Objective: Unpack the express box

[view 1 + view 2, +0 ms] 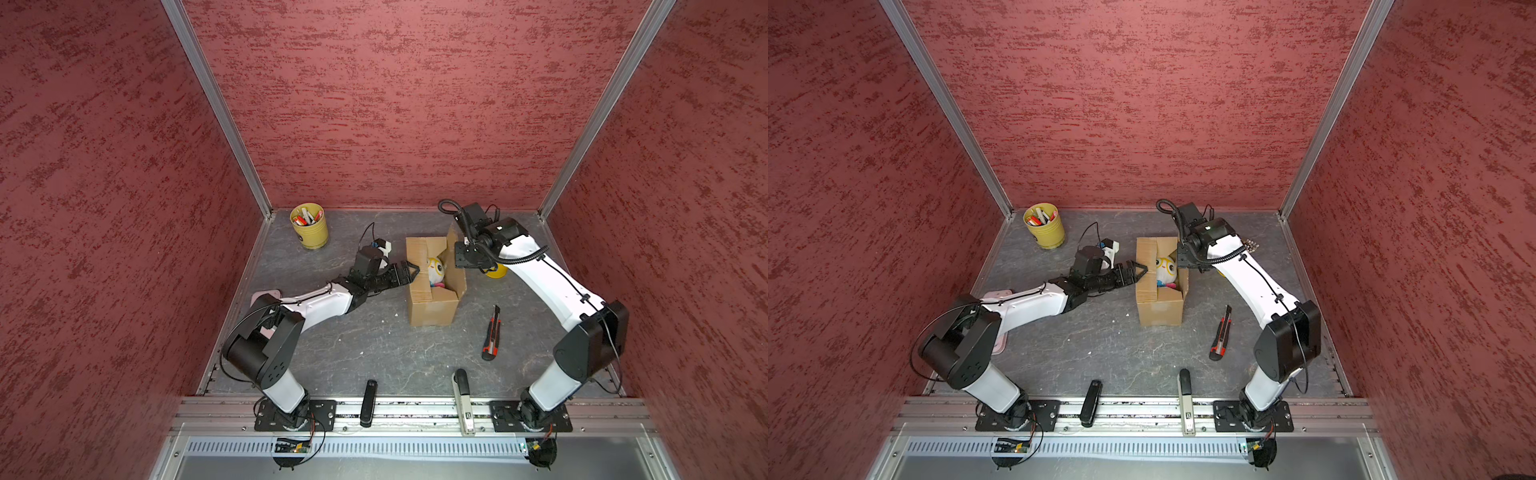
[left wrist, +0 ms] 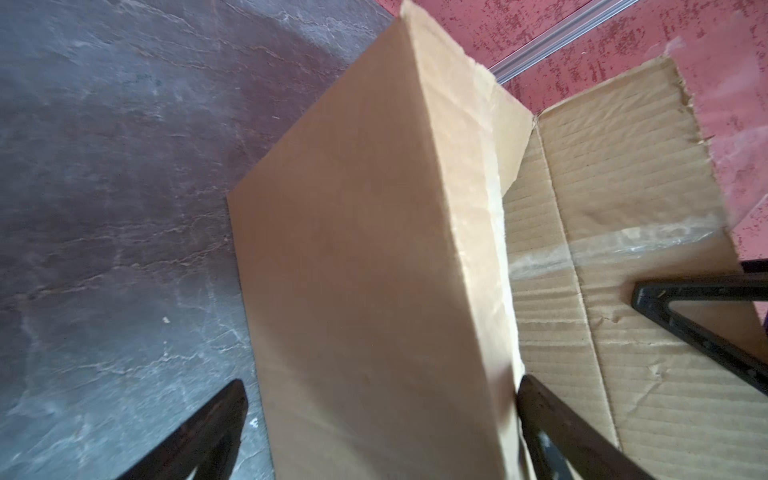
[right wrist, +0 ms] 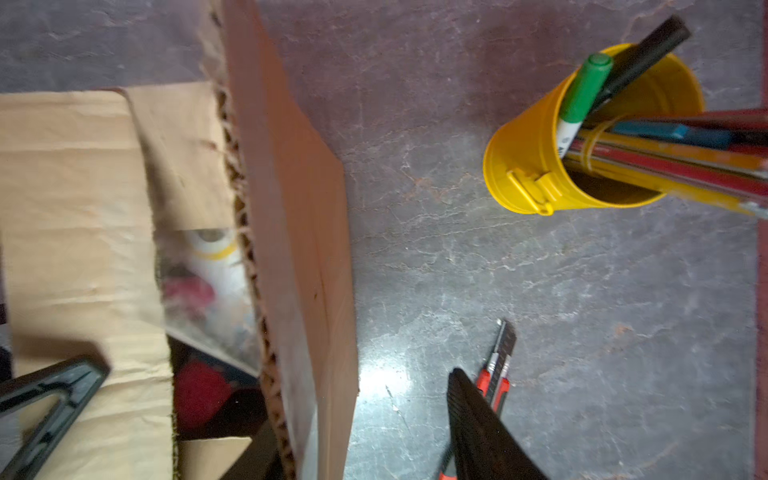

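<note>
Express box (image 1: 432,305): one. Brown corrugated carton on the grey surface (image 1: 374,353), about midway between its left and right edges and nearer the far edge. The top is open, the right flap is upright, and there are scraps of clear tape on a flap.
Contents: one white soft toy (image 1: 435,269) with yellow-ringed eyes. Pink and blue bits lie under it, too small to name.
My left gripper (image 1: 411,273): released, jaws spread wide at the box's left rim. One finger (image 2: 208,432) is outside the left wall, the other on its inner side. It is grasping nothing.
My right gripper (image 1: 467,258): jaws part-way apart at the right flap. The finger (image 3: 478,424) I can see stands clear of the flap's outer face. It is grasping nothing.
In the way: the left wall stands between my left gripper and the toy, and the upright flap stands under my right wrist.
Pen cups: two, both yellow. One (image 1: 309,228) is at the far-left corner, full of markers. The other (image 3: 540,153) is near the box's right side, under my right arm.
Utility knife (image 1: 491,334): one, red and black, lying right of the box and apart from it.
Staplers: two, at the near edge, one black (image 1: 368,403) and one grey-white (image 1: 463,401).
Pink flat item (image 1: 266,296): one, at the left edge, mostly hidden by my left arm.
</note>
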`<state>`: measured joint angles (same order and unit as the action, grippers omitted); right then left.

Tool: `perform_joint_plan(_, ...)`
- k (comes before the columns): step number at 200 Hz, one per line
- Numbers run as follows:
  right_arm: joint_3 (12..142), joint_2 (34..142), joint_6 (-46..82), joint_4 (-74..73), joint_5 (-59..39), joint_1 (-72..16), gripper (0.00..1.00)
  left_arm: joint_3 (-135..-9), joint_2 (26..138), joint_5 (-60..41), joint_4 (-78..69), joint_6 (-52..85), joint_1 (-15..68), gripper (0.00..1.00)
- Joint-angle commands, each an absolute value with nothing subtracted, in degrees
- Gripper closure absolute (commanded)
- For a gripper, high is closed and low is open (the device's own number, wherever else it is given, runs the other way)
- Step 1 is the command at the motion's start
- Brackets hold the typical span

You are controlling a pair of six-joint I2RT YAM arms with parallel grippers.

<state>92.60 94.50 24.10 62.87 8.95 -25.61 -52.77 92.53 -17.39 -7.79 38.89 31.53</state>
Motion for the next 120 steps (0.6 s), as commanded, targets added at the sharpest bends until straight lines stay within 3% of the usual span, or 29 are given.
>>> perform_joint_plan(1, 90.3, 90.6, 24.7, 58.1, 4.8, -24.4, 0.49, -56.7, 90.7, -14.7, 4.3, 34.6, 30.4, 0.00)
perform_joint_plan(82, 80.8, 84.7, 27.6, 49.8, -0.8, -25.0, 0.50, -76.0, 88.3, -17.5, 32.6, 21.6, 36.3, 0.00)
perform_joint_plan(120, 79.0, 82.0, 28.6, 46.7, -3.7, -24.9, 0.50, -83.0, 91.7, -10.9, 42.4, 18.4, 40.9, 0.01)
